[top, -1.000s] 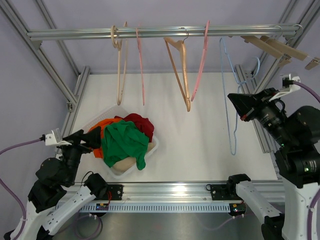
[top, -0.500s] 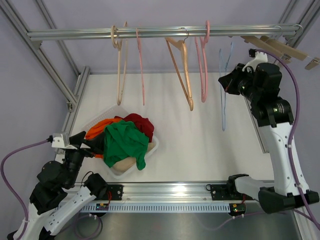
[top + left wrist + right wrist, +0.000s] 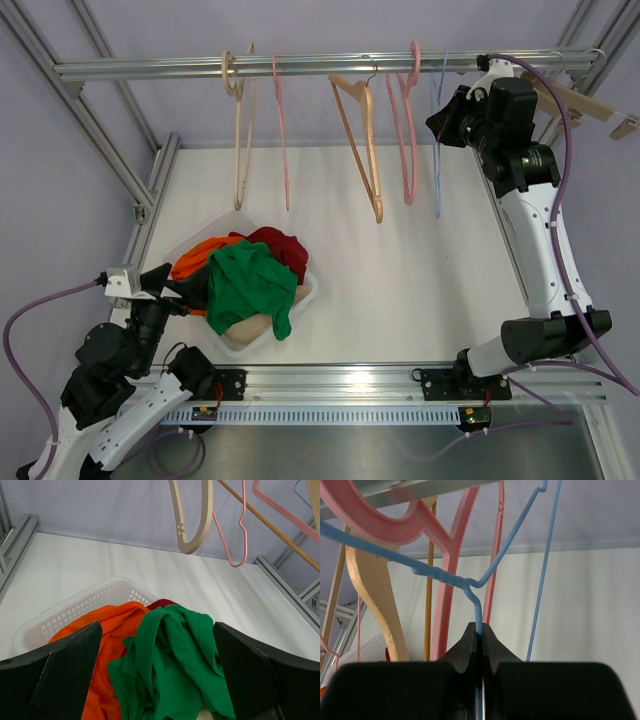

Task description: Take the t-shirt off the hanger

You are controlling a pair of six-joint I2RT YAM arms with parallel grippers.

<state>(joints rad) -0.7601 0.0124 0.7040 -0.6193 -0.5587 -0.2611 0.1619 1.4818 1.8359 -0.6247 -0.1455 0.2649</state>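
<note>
Jaws of your right gripper pinch the blue hanger up by the rail; your left gripper gapes beside the basket holding the green t-shirt.

**Right claw pinched on the blue hanger's neck**

Your right claw sits at the bottom centre of the view, with both black fingers pressed together on the thin stem of the blue wire hanger. Just above the fingertips the wire reaches a twist. From there one strand runs up and left to the frame's edge, and another climbs to the upper right. A separate straight blue strand slants down on the right.

Behind the wire, a thick pink plastic hanger hooks over the metal rail at the top left. A pale wooden hanger hangs further left, with a thin orange-brown rod beside it. The white table and the lilac wall fill the background.
</note>
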